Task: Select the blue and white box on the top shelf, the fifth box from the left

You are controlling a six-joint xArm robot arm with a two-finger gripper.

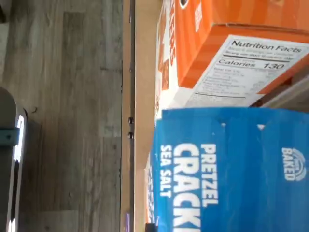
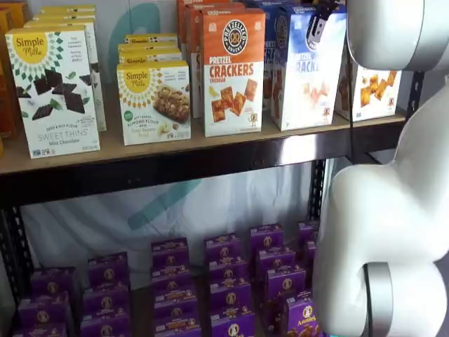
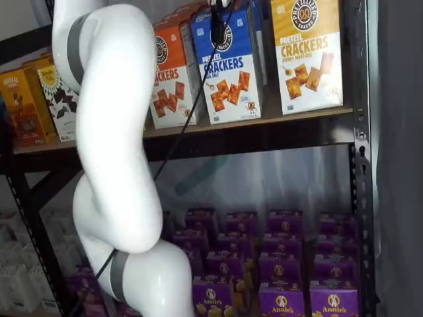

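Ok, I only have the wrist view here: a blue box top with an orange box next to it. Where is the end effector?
Observer: In both shelf views the end effector is at the upper front of the blue box. I cannot tell whether it is open or shut.
Operator: Is the box lifted?
Observer: No, it stands upright on the top shelf.
Operator: What is on the side away from the orange box?
Observer: A yellow box, with a small gap between them.
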